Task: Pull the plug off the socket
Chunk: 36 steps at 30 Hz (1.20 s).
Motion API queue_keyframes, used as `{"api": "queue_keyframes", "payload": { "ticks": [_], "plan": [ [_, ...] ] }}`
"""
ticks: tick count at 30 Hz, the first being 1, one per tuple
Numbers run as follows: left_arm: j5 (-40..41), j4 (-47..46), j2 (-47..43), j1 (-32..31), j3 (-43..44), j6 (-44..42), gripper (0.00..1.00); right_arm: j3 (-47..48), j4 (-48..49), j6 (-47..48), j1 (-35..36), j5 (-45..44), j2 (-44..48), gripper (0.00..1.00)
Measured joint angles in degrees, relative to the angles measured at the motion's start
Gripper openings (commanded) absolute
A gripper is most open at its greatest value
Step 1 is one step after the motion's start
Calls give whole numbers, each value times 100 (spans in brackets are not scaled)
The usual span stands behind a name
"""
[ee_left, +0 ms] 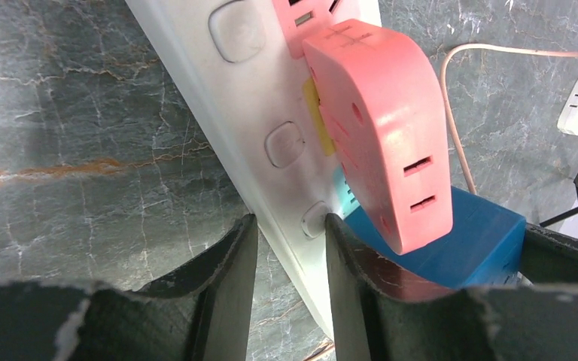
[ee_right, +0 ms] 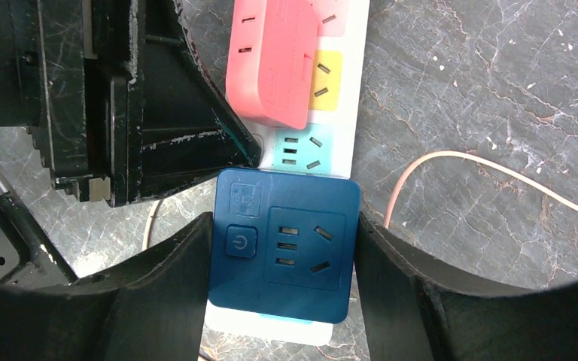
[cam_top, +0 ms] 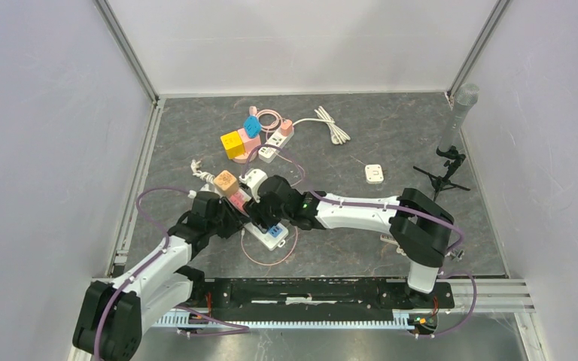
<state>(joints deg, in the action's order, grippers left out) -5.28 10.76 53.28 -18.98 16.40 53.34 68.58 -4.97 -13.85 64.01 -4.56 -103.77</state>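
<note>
2 arms are met over 1 white power strip [cam_top: 278, 241] on the grey table [cam_top: 391, 135], and the job is split between them. The right gripper [ee_right: 284, 226] is set square over the blue plug [ee_right: 286, 259]. Its jaws are opened only as wide as the block itself and closed against 2 opposite sides. It looks a firm hold, with no gap to be seen at either pad. The plug is seated near the end of the strip, just past the teal socket [ee_right: 299, 147], so nothing has been pulled free yet. Beside it, the pink adapter [ee_right: 271, 60] is left plugged in and untouched.

The left gripper [ee_left: 290, 226] is used as the anchor: its jaws are drawn narrow and pinched on the strip's long edge, right next to the plug, with both fingers appearing to be in contact. That placement is judged deliberate — a light strip would otherwise be lifted along with the plug. A straight pull away from the strip's face is called for from the right arm while the strip is pinned down. A slip of the left pinch, or a tilted pull that jams the pins, is the risk to be watched.
</note>
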Motion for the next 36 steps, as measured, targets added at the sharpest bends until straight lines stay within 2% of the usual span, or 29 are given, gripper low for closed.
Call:
{"api": "queue_keyframes", "payload": {
  "ticks": [3,8,16,24,32,36],
  "plan": [
    [22,0,-39,0,-17,0,41,-22,22,22,9,-44,15,0],
    [7,-15,-101,-11,-55,0,37,-472,540,-142,-245,474,245,0],
    [-26,-7,-120,-11,-63,0,34,-442,461,225,-98,260,251,0],
    [-83,-20,-120,-9,-63,0,32,-673,859,17,-393,831,295,0],
    [-109,-15,-120,0,-63,0,29,-479,522,479,-20,120,269,0],
    [-109,-20,-120,0,-63,0,29,-564,656,407,-164,361,299,0]
  ]
}}
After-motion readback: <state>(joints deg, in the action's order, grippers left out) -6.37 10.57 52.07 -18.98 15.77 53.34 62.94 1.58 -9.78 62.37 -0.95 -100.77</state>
